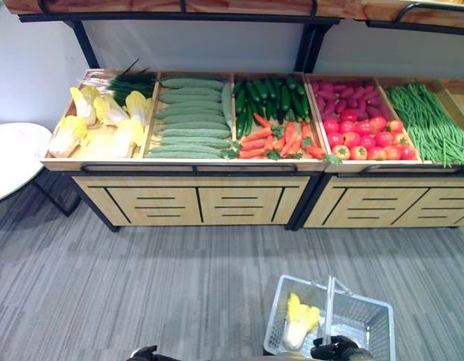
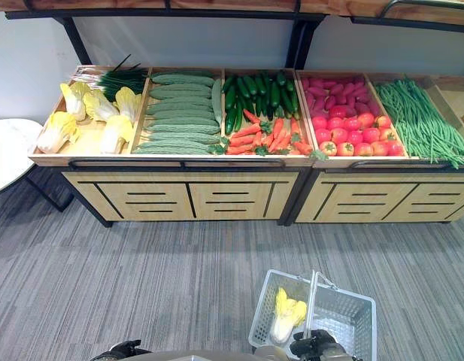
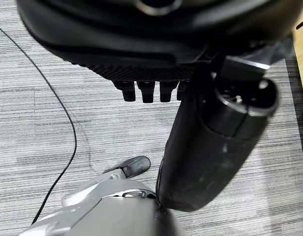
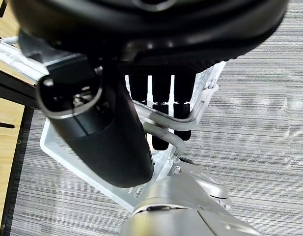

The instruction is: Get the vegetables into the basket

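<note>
Shop produce section: wooden display stand, binned cucumbers, carrots, tomatoes, plastic shopping basket.

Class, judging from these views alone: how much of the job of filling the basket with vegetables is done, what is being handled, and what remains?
Done: one yellow-leaved cabbage lies in the basket. In hand: the right hand has its fingers hooked round the basket's handles, carrying it; the left hand holds nothing. Left: the other cabbages, cucumbers, carrots, tomatoes and green beans are on the display stand.
</note>
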Available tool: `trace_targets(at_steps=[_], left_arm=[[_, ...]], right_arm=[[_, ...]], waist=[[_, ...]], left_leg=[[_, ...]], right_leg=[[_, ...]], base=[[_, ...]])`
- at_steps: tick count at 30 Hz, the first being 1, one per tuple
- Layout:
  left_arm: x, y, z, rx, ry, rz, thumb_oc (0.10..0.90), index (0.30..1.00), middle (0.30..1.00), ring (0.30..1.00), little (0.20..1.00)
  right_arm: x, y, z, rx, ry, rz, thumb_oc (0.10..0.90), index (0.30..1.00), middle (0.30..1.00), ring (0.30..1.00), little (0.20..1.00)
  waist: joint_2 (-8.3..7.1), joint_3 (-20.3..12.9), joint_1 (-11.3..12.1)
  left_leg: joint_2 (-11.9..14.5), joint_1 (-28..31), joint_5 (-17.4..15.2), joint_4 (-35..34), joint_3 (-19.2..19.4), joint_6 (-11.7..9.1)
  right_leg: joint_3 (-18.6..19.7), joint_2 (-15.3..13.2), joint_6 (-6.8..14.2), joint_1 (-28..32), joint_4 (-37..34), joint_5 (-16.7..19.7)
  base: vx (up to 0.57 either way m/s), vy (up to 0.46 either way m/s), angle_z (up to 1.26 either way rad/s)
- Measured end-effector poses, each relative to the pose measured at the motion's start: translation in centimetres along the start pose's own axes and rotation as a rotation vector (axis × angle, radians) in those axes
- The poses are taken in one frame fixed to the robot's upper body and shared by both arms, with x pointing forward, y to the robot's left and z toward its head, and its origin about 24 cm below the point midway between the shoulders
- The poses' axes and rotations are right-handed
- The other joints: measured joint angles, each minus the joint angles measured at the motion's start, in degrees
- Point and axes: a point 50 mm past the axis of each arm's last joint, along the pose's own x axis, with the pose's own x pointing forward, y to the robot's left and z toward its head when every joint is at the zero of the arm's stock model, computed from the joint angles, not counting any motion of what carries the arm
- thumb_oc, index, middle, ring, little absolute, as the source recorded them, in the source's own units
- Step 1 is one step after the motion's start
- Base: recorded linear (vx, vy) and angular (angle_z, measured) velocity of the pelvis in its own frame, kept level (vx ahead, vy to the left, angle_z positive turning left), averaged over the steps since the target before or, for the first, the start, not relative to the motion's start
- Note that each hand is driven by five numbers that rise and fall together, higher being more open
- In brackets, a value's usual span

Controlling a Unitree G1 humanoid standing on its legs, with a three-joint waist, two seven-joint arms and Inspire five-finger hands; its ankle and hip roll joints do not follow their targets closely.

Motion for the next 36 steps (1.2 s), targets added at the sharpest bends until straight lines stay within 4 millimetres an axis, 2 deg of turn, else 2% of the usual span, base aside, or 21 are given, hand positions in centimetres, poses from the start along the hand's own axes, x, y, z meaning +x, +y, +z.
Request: trace_targets(at_steps=[3,4,5,6,9,12,13,14,16,18,19,20,22,23,25,27,29,31,32,34,36], left_arm=[[0.0,0.0,0.1,-0.028,-0.003,-0.003,0.9,1.0,1.0,1.0,1.0],[0.0,0.0,0.1,-0.031,-0.002,-0.004,0.9,1.0,1.0,1.0,1.0],[0.0,0.1,0.3,-0.07,-0.004,-0.002,0.9,1.0,1.0,1.0,1.0],[0.0,0.2,0.4,-0.07,-0.005,-0.001,0.9,1.0,1.0,1.0,1.0],[0.0,0.8,0.4,-0.071,-0.009,0.013,0.9,1.0,1.0,1.0,1.0],[0.0,1.2,0.1,-0.081,-0.004,0.025,0.9,1.0,1.0,1.0,1.0],[0.0,1.1,-0.1,-0.074,0.011,0.025,0.9,1.0,1.0,1.0,1.0],[0.0,1.1,-0.1,-0.075,0.015,0.024,0.9,1.0,1.0,1.0,1.0],[0.0,1.1,-0.4,-0.075,0.019,0.023,0.9,1.0,1.0,1.0,1.0],[0.0,1.1,-0.3,-0.075,0.016,0.024,0.9,1.0,1.0,1.0,1.0],[0.0,0.9,-0.4,-0.075,0.017,0.021,0.9,1.0,1.0,1.0,1.0],[0.0,0.8,-0.7,-0.075,0.024,0.018,0.9,1.0,1.0,1.0,1.0],[0.0,0.5,-1.1,-0.075,0.036,0.011,0.9,1.0,1.0,1.0,1.0],[0.0,0.5,-1.0,-0.075,0.034,0.01,0.9,1.0,1.0,1.0,1.0],[0.0,0.5,-0.8,-0.074,0.03,0.014,0.9,1.0,1.0,1.0,1.0],[0.0,0.8,-0.6,-0.072,0.033,0.02,0.9,1.0,1.0,1.0,1.0],[0.0,0.6,-0.1,-0.084,0.016,0.017,0.9,1.0,1.0,1.0,1.0],[0.0,1.2,1.0,-0.1,-0.012,0.032,0.9,1.0,1.0,1.0,1.0],[0.0,1.6,1.1,-0.109,-0.017,0.039,0.9,1.0,1.0,1.0,1.0],[0.0,1.3,1.7,-0.131,-0.036,0.031,0.9,1.0,1.0,1.0,1.0],[0.0,1.2,1.8,-0.137,-0.037,0.029,0.9,1.0,1.0,1.0,1.0]], right_arm=[[0.0,-0.1,0.3,0.018,-0.014,-0.005,0.4,0.3,0.3,0.3,0.3],[0.0,-0.2,0.5,0.024,-0.021,-0.009,0.4,0.3,0.3,0.3,0.3],[0.0,-0.3,1.3,0.076,-0.048,-0.014,0.4,0.3,0.3,0.3,0.3],[0.0,-0.4,2.0,0.101,-0.071,-0.016,0.4,0.3,0.3,0.3,0.3],[0.0,-0.3,1.8,0.124,-0.068,-0.006,0.4,0.3,0.3,0.3,0.3],[0.0,-0.1,1.7,0.119,-0.064,0.001,0.4,0.3,0.3,0.3,0.3],[0.0,-0.1,1.9,0.12,-0.07,0.003,0.4,0.3,0.3,0.3,0.3],[0.0,-0.1,2.4,0.123,-0.085,0.002,0.4,0.3,0.3,0.3,0.3],[0.0,-0.1,2.3,0.136,-0.08,0.004,0.4,0.3,0.3,0.3,0.3],[0.0,0.0,2.0,0.138,-0.07,0.007,0.4,0.3,0.3,0.3,0.3],[0.0,0.1,1.2,0.136,-0.038,0.01,0.4,0.3,0.3,0.3,0.3],[0.0,0.1,0.7,0.137,-0.021,0.009,0.4,0.3,0.3,0.3,0.3],[0.0,0.0,0.2,0.13,0.005,0.007,0.4,0.3,0.3,0.3,0.3],[0.0,0.0,0.2,0.113,0.007,0.009,0.4,0.3,0.3,0.3,0.3],[0.0,-0.1,0.3,0.105,0.002,0.009,0.4,0.3,0.3,0.3,0.3],[0.0,-0.2,0.0,0.104,0.013,0.008,0.4,0.3,0.3,0.3,0.3],[0.0,-0.5,-0.2,0.103,0.019,0.004,0.4,0.3,0.3,0.3,0.3],[0.0,-0.4,-0.3,0.103,0.025,0.009,0.4,0.3,0.3,0.3,0.3],[0.0,-0.5,-0.4,0.094,0.029,0.007,0.4,0.3,0.3,0.3,0.3],[0.0,-0.9,-0.6,0.071,0.035,-0.003,0.4,0.3,0.3,0.3,0.3],[0.0,-1.0,-0.4,0.06,0.034,-0.006,0.4,0.3,0.3,0.3,0.3]], waist=[[-0.1,0.14,-0.03],[-0.1,0.15,-0.2],[0.24,1.06,-0.35],[0.5,1.71,-0.55],[-0.34,2.51,-0.55],[-0.76,3.3,-0.14],[-0.56,3.58,0.15],[-0.88,4.45,0.07],[-0.65,4.83,-0.33],[-0.65,4.88,-0.22],[-0.58,4.69,-0.34],[-0.17,4.45,-0.36],[1.07,3.4,-0.23],[1.23,3.3,0.04],[1.59,3.06,-0.14],[1.49,2.77,-0.36],[1.4,2.32,-0.08],[0.15,2.35,0.08],[-0.57,2.65,0.72],[-0.42,2.74,1.16],[-0.47,2.79,0.32]], left_leg=[[-0.89,-0.92,-1.03,0.97,0.3,1.28],[-0.53,-1.46,-0.99,1.21,0.49,1.1],[-0.49,-1.5,-1.89,1.96,1.16,2.18],[-0.37,-1.29,-1.69,1.98,1.19,2.26],[-1.1,-0.2,-1.56,1.91,1.3,2.94],[-1.1,0.18,-1.12,1.37,2.07,2.75],[-0.93,-0.21,-1.26,1.3,2.76,2.98],[-0.97,0.2,-1.3,1.1,2.97,2.92],[-0.97,1.07,-1.33,0.31,2.37,2.84],[-0.88,1.79,-1.74,0.3,1.64,2.1],[-0.34,3.49,-2.8,0.28,0.09,0.34],[0.31,4.11,-3.13,0.28,-0.36,-0.24],[2.46,4.33,-3.81,0.8,-0.66,-1.64],[3.41,3.95,-3.87,1.67,-0.64,-1.91],[4.85,3.6,-3.92,2.66,-0.79,-2.71],[6.16,2.68,-3.89,6.03,-2.64,-3.19],[7.12,0.21,-4.32,11.61,-4.32,-4.61],[7.49,-8.28,-4.73,27.28,-7.16,-6.23],[7.68,-10.57,-4.49,31.85,-7.3,-8.13],[7.53,-14.75,-3.96,39.45,-10.3,-9.23],[7.47,-14.91,-4.85,34.26,-9.87,-8.69]], right_leg=[[0.63,-0.46,0.67,-2.1,2.66,-0.09],[0.74,-0.57,0.81,-3.09,4.28,-0.26],[1.76,-0.95,0.99,-6.46,10.69,-0.29],[1.84,-1.25,1.2,-8.09,14.29,-0.87],[2.36,-1.85,1.78,-9.99,18.39,-3.7],[2.69,-1.27,1.79,-10.24,14.61,-4.16],[4.87,-0.72,3.17,-10.42,7.09,-3.21],[5.39,-0.59,3.91,-10.54,3.77,-2.61],[5.73,-0.94,3.88,-10.72,2.92,-2.24],[4.47,-0.92,3.75,-9.46,2.85,-2.13],[4.37,-0.3,2.19,-6.51,1.77,0.53],[4.23,0.33,1.71,-5.7,1.57,2.06],[3.1,2.38,0.3,-4.22,0.4,2.46],[2.86,3.19,-0.83,-3.69,-0.4,2.81],[2.09,4.38,-1.59,-2.56,-1.57,2.69],[0.47,4.98,-2.67,-0.84,-2.06,1.3],[-0.56,5.37,-2.89,-0.17,-2.07,-0.32],[-1.74,4.82,-4.05,0.23,-2.05,-1.11],[-1.62,4.68,-5.06,0.56,-2.01,-1.51],[-2.04,4.65,-6.35,1.35,-1.98,-1.42],[-2.83,4.56,-6.16,1.75,-2.03,-1.89]], base=[[0.02,0.159,-0.08],[0.05,0.162,-0.22],[0.06,0.137,-0.16],[0.08,0.106,-0.08],[0.04,0.031,-0.01],[0.06,-0.06,-0.1],[0.13,-0.076,-0.21],[0.18,-0.101,-0.15],[0.19,-0.132,0.13],[0.27,-0.221,0.29],[0.3,-0.274,0.4],[0.23,-0.211,0.4],[0.14,-0.166,0.15],[0.21,-0.271,0.06],[0.2,-0.264,0.16],[0.19,-0.305,0.34],[0.09,-0.261,0.31],[0.01,-0.097,0.27],[0.01,-0.059,0.07],[0.03,0.057,0.0],[0.08,0.223,0.27]])
